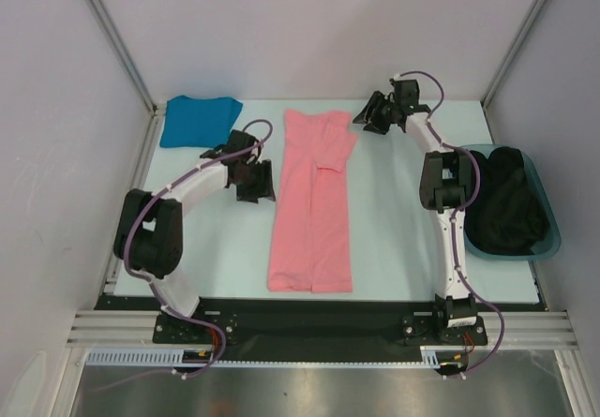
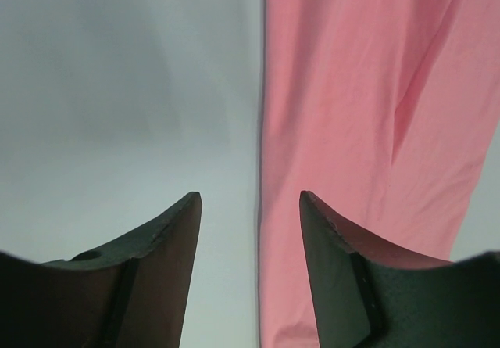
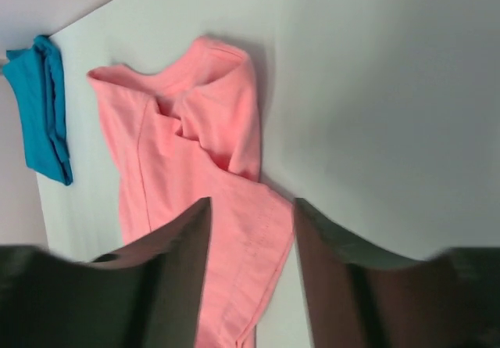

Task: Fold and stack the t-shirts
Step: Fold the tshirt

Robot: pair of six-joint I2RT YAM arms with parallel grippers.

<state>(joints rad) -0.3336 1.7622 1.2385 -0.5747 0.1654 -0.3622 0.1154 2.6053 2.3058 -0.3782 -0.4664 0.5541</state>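
A salmon pink t-shirt lies in the middle of the table as a long narrow strip, its sleeves folded in at the far end. A bright teal-blue t-shirt lies folded at the far left corner. My left gripper hovers at the pink shirt's left edge. In the left wrist view that gripper is open, and the edge of the pink shirt runs between its fingers. My right gripper is off the shirt's far right corner. It is open and empty above the pink shirt, with the blue shirt beyond.
A translucent teal tub holding dark clothing stands at the right edge, beside the right arm. White walls and metal frame posts enclose the table at the back and sides.
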